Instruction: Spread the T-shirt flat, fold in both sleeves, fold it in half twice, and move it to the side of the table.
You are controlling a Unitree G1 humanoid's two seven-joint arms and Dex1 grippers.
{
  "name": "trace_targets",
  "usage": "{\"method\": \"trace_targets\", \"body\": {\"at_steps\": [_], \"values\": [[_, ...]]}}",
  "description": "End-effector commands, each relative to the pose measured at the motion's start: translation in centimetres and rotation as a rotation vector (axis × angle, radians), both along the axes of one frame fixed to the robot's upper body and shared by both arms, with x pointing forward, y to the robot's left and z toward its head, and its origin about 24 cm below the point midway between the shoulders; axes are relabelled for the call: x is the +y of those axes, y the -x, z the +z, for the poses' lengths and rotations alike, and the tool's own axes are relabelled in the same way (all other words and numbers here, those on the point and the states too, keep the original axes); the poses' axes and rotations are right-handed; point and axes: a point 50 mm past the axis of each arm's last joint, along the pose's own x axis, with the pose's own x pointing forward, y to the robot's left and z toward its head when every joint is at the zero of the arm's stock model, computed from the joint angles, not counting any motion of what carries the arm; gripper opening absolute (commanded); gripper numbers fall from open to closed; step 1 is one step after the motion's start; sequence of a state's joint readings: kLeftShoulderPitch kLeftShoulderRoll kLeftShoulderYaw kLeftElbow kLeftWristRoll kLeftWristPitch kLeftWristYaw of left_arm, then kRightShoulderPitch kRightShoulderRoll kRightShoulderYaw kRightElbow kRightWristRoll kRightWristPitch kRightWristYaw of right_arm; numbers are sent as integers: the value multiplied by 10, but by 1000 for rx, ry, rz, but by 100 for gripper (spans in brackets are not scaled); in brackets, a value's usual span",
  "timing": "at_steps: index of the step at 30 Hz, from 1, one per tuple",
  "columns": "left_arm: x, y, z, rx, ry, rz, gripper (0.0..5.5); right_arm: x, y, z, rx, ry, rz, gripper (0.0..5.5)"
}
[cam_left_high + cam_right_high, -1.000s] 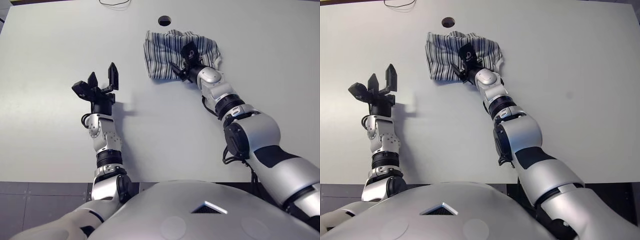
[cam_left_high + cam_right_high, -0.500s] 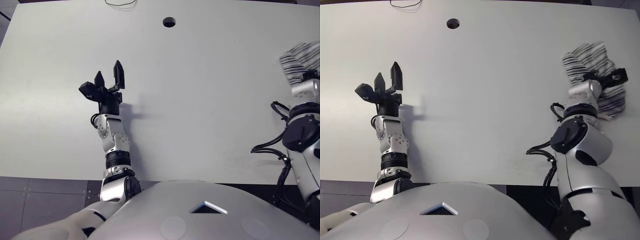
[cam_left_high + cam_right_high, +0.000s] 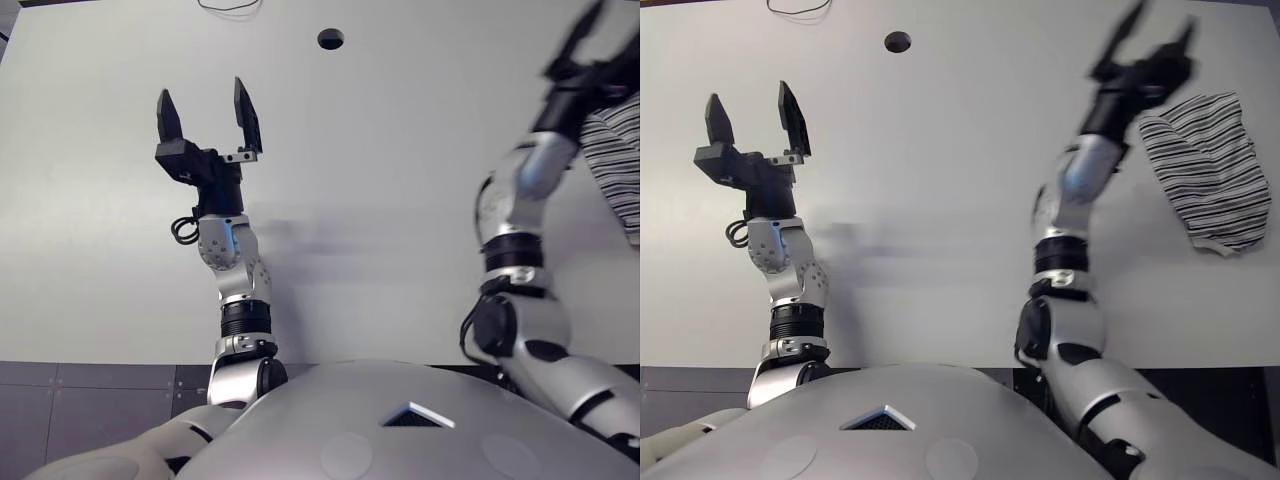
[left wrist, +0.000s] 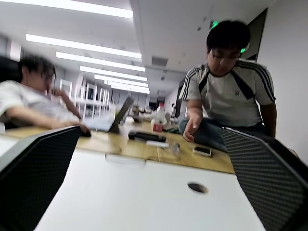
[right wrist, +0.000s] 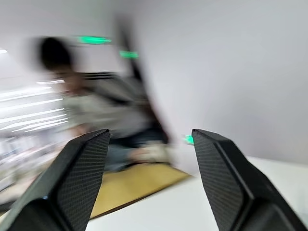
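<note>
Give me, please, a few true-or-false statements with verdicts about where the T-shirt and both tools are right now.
1. The folded striped T-shirt lies near the right edge of the table. True.
2. The right tool is shut on the T-shirt. False: it is open and apart from the shirt.
3. The left tool is open and empty. True.
4. The T-shirt covers the round hole in the table. False: the hole is bare at the far side, well away from the shirt.
</note>
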State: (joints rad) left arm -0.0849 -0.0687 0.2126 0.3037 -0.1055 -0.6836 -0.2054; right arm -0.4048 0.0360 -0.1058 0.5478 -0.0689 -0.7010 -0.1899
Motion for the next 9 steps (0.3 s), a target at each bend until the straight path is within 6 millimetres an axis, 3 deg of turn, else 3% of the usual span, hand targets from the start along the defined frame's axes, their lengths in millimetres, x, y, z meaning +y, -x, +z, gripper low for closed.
{"method": "trace_targets", "body": {"at_steps": [1,5,9], "values": [[-36,-7,-5,23,-16,-51,549,50,20,-33,127,197,177,314],[-41,-9,-29,117,-32,-6,549,38,25,-52,225,171,99,314],[-51,-6,-37,106,-95,21,549,30,35,-67,277,185,45,314]]}}
